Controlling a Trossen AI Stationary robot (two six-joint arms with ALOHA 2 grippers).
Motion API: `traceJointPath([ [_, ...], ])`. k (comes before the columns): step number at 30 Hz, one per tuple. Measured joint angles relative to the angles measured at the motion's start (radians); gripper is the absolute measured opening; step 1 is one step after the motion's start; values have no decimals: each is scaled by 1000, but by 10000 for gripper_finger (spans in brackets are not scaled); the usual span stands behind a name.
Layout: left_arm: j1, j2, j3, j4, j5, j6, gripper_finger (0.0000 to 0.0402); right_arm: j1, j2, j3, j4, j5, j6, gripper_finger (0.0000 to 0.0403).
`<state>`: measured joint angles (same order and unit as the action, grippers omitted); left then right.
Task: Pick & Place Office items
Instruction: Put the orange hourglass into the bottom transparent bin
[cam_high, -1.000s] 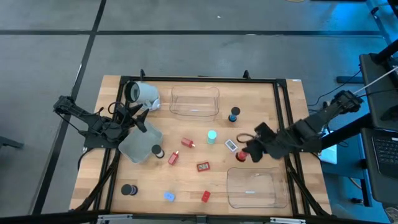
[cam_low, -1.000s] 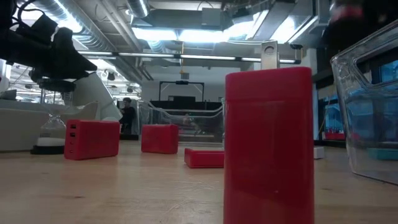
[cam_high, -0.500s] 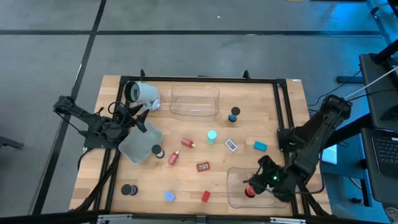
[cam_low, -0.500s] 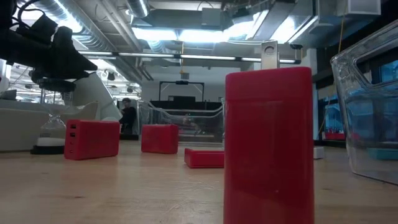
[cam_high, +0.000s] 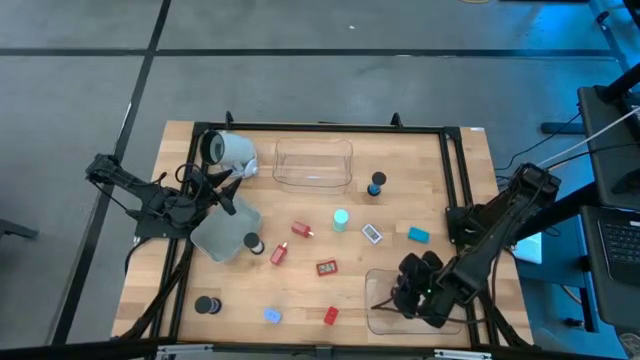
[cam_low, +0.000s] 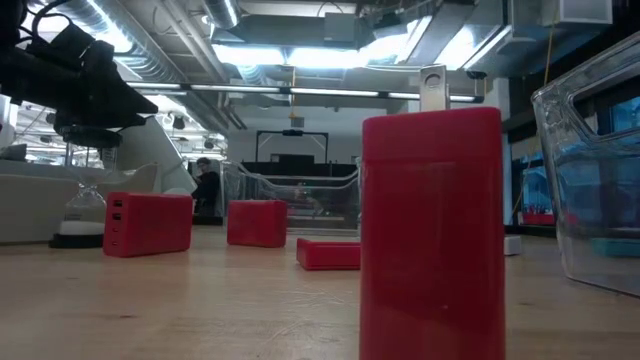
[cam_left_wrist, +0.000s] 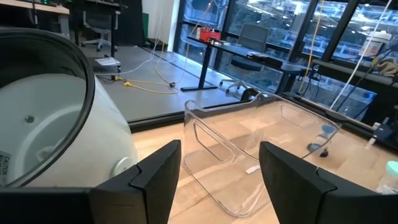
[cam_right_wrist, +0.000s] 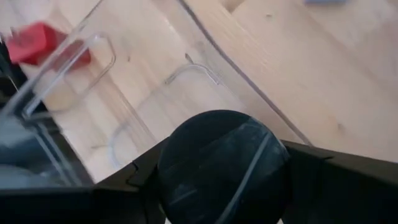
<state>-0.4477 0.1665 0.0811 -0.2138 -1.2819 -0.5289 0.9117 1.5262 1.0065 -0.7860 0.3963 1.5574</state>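
The high camera hangs over the surface and looks straight down, far enough off to take in its whole top, both arms and the floor around it. The low camera sits at surface height, very near a red block that fills its middle, and faces level across the boards into the room beyond. The left wrist camera looks out past the left pincer at the clear tray ahead of it, which the high view shares, while the right wrist camera peers close down past the right pincer onto the near clear tray directly beneath it, also seen from above.
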Motion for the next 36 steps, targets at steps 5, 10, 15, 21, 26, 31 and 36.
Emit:
traceJointPath([
  [5, 0, 0, 0, 0, 1, 0, 214, -1, 1, 0, 1, 78, -153, 204],
  [10, 0, 0, 0, 0, 1, 0, 214, -2, 7, 0, 36, 113, -342, 213],
  [15, 0, 0, 0, 0, 1, 0, 214, -1, 46, 0, 132, 87, -463, 206],
  [21, 0, 1, 0, 0, 0, 0, 214, -1, 95, 0, 175, 80, -494, 213],
  [26, 0, 1, 0, 0, 0, -3, 214, -1, 110, 0, 174, 92, -526, 214],
  [31, 0, 1, 0, 0, 0, -7, 214, -4, 110, 0, 176, 89, -522, 206],
  [36, 0, 1, 0, 0, 0, -7, 214, -5, 110, 0, 177, 91, -465, 249],
])
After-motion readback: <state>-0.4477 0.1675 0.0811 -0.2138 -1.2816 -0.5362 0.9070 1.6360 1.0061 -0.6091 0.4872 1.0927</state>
